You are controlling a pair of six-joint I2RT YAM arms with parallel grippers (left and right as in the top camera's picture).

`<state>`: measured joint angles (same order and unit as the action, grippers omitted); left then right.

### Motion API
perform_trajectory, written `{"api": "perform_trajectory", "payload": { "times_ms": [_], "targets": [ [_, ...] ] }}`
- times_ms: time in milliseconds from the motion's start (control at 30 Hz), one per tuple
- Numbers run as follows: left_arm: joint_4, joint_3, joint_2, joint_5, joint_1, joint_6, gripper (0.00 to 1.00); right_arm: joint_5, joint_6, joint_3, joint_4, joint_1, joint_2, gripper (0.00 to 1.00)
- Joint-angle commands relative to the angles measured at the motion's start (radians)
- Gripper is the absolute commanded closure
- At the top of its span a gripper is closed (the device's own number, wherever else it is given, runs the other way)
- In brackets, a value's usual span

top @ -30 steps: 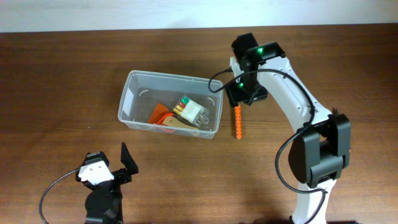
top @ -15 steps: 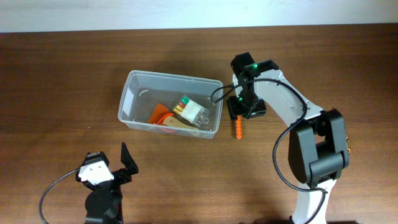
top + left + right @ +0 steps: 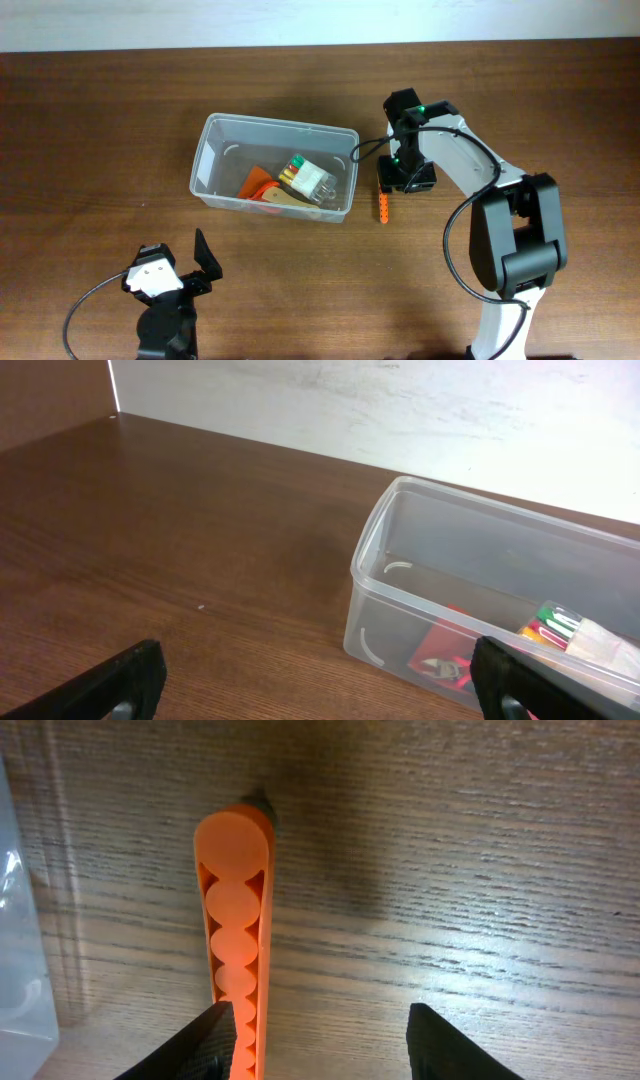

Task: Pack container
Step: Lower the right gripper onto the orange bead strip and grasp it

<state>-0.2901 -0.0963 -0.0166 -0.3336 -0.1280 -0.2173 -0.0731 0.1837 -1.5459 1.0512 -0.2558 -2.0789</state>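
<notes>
Because the right fingers [image 3: 218,1038] stand spread wide with the orange tool [image 3: 235,920] between them, lying flat on the counter [image 3: 480,870] close against one finger, a pickup seems intended. Just beside the tool sits the container [image 3: 275,123], partly filled with small items. Well apart, the left fingers [image 3: 130,680] gape wide, idle.

Overhead, the right gripper [image 3: 384,187] hides the upper end of the orange tool [image 3: 381,207]; the right wrist view crops its lower end. The left wrist view crops the container [image 3: 392,622] on the right.
</notes>
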Motion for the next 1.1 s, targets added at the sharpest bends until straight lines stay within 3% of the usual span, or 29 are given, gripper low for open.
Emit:
{"api": "perform_trajectory", "payload": {
  "times_ms": [0,900,1067],
  "targets": [
    [-0.002,0.003,0.005,-0.004,-0.003,0.009,0.01,-0.018,0.009,0.021,-0.006,0.008,0.008,0.44],
    [-0.002,0.003,0.005,-0.004,-0.003,0.009,0.01,-0.103,0.009,0.082,-0.083,0.008,0.008,0.42],
    [-0.002,0.003,0.005,-0.003,-0.003,0.009,0.01,-0.103,0.009,0.082,-0.092,0.008,0.008,0.37]
  ]
}}
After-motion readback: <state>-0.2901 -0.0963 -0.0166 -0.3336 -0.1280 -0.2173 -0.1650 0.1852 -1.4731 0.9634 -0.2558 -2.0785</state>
